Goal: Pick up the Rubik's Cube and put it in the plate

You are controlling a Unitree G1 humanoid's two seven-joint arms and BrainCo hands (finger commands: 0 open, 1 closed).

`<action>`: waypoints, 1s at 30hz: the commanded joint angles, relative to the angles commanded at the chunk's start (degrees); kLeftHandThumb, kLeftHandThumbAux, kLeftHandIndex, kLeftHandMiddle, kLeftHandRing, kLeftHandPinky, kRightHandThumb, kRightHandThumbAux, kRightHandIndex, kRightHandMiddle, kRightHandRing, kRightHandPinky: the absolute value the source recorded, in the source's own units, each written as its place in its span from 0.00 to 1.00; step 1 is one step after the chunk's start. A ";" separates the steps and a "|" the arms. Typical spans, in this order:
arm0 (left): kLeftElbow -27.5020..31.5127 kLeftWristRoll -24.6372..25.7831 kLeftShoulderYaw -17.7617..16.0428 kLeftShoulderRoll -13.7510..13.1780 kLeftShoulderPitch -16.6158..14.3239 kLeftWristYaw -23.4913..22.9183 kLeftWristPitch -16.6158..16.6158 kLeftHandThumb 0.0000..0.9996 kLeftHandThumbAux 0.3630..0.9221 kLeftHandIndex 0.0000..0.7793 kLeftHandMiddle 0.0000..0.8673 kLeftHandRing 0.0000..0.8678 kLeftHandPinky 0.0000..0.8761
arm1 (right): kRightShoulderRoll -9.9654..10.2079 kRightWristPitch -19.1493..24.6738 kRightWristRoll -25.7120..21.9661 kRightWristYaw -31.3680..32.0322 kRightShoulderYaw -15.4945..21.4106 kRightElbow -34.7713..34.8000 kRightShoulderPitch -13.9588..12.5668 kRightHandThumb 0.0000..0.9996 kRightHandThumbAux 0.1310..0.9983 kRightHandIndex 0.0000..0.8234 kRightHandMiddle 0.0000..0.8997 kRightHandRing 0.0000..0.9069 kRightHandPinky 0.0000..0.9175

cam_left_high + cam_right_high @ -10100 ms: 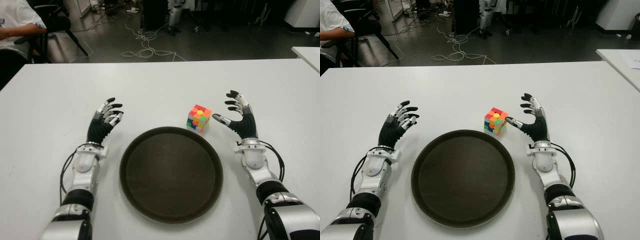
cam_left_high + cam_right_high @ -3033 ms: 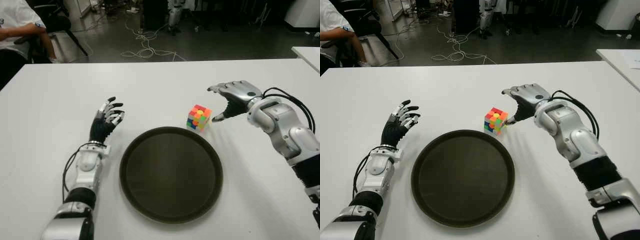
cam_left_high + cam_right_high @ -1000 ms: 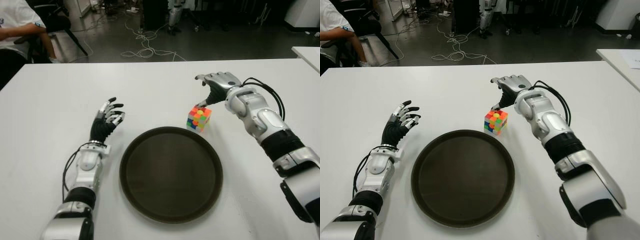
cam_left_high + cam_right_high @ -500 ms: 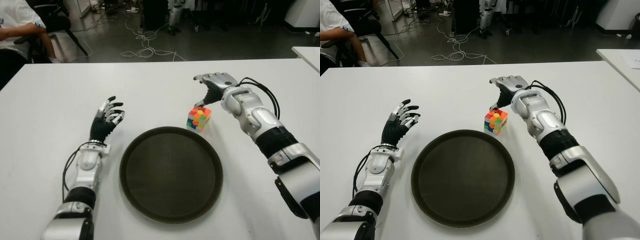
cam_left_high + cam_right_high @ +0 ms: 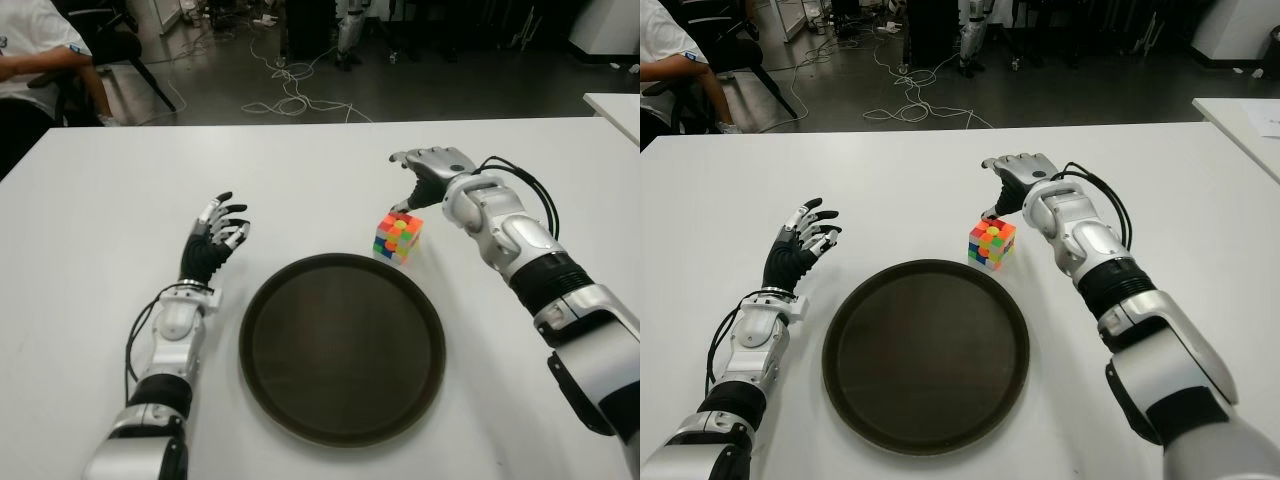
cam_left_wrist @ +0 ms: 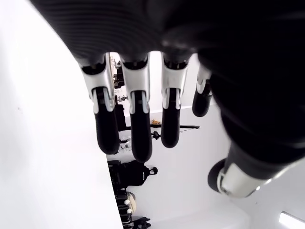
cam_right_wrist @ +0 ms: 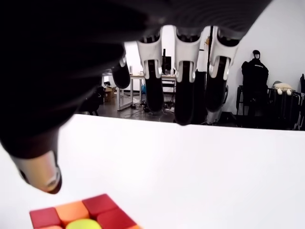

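The Rubik's Cube (image 5: pixel 398 237) sat on the white table (image 5: pixel 320 170), just beyond the far right rim of the plate (image 5: pixel 342 346), close to it but not in it. Cube: small, sharp-edged, glossy plastic w/ bright squares of red, orange, yellow, green, plus a round yellow sticker on the top face. Plate: large, round, dark brown, matte, w/ a low raised rim, nothing in it. Table top was smooth, plain white.

Right hand (image 5: pixel 428 172) hung over the table just behind and above the cube, palm down; silver metal shell on the back, black rubbery fingers. Its fingers (image 7: pixel 184 90) were stretched out and spread, thumb tip (image 7: pixel 44 175) pointing down close by the cube's top rear edge; contact could not be told. It held nothing. In the right wrist view the cube's red and orange top squares showed just under the thumb.

Left hand (image 5: pixel 212 240) showed left of the plate, well apart from the cube, fingers (image 6: pixel 140 129) loosely extended w/ nothing in them; black palm, silver-and-black finger segments, thin black cable along the forearm.

Around: dark floor beyond the far table edge w/ loose white cables (image 5: pixel 290 88), a seated person (image 5: pixel 30 50) in a white shirt at the far left on a black chair (image 5: pixel 120 45), and the corner of a 2nd white table (image 5: pixel 615 105) at the far right. Nothing lay btw. the cube and the plate.
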State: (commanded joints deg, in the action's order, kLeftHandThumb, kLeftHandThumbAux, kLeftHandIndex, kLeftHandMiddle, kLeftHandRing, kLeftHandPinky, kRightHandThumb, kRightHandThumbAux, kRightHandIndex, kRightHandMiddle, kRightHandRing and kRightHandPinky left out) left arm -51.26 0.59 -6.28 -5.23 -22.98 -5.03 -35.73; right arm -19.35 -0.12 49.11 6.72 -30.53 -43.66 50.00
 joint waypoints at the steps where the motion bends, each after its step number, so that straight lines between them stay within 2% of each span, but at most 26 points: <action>1: 0.09 0.07 -0.03 0.04 0.03 -0.01 0.01 0.59 0.57 0.18 0.31 0.37 0.42 | -0.02 -0.01 0.02 -0.02 -0.08 0.14 -0.03 0.18 0.55 0.03 0.23 0.28 0.32; 9: -0.38 0.64 -0.18 -0.12 -0.02 -0.95 -0.58 0.58 0.56 0.18 0.31 0.37 0.42 | 0.37 0.10 -0.72 -0.53 0.04 0.16 -0.17 0.24 0.50 0.00 0.17 0.24 0.31; 12: -0.59 0.67 -0.20 -0.25 -0.06 -1.20 -0.68 0.58 0.56 0.18 0.31 0.37 0.42 | 0.69 0.37 -0.71 -1.09 0.03 0.32 -0.36 0.25 0.46 0.00 0.11 0.18 0.27; 15: -0.66 0.61 -0.18 -0.31 -0.03 -1.28 -0.75 0.58 0.56 0.19 0.32 0.37 0.42 | 0.89 0.72 -0.56 -1.46 -0.05 0.47 -0.45 0.26 0.40 0.00 0.04 0.11 0.19; 17: -0.66 0.79 -0.22 -0.31 -0.02 -1.61 -0.69 0.58 0.56 0.19 0.31 0.37 0.41 | 1.11 1.02 -0.38 -2.01 -0.11 0.38 -0.42 0.25 0.35 0.00 0.02 0.05 0.10; 20: -0.70 1.01 -0.36 -0.27 -0.04 -1.91 -0.71 0.58 0.57 0.18 0.31 0.36 0.40 | 1.28 0.96 -0.64 -2.84 0.09 0.32 -0.49 0.23 0.29 0.00 0.00 0.02 0.03; 26: -1.06 1.42 -0.64 -0.14 -0.12 -2.43 -1.45 0.59 0.58 0.19 0.31 0.37 0.40 | 1.42 0.05 -1.75 -4.30 0.79 0.33 -0.82 0.20 0.20 0.00 0.00 0.00 0.00; 30: -1.42 1.53 -0.77 -0.10 -0.18 -2.66 -1.97 0.59 0.59 0.18 0.31 0.37 0.41 | 1.27 -0.36 -1.85 -4.76 0.78 0.40 -0.90 0.16 0.19 0.00 0.00 0.00 0.00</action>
State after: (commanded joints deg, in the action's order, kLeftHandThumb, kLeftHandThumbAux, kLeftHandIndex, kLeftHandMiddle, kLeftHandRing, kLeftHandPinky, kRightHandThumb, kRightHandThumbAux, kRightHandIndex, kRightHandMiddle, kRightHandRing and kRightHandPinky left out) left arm -52.69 2.12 -7.05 -5.33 -23.16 -7.69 -37.71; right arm -18.07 -0.47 47.25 1.96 -29.75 -43.26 49.10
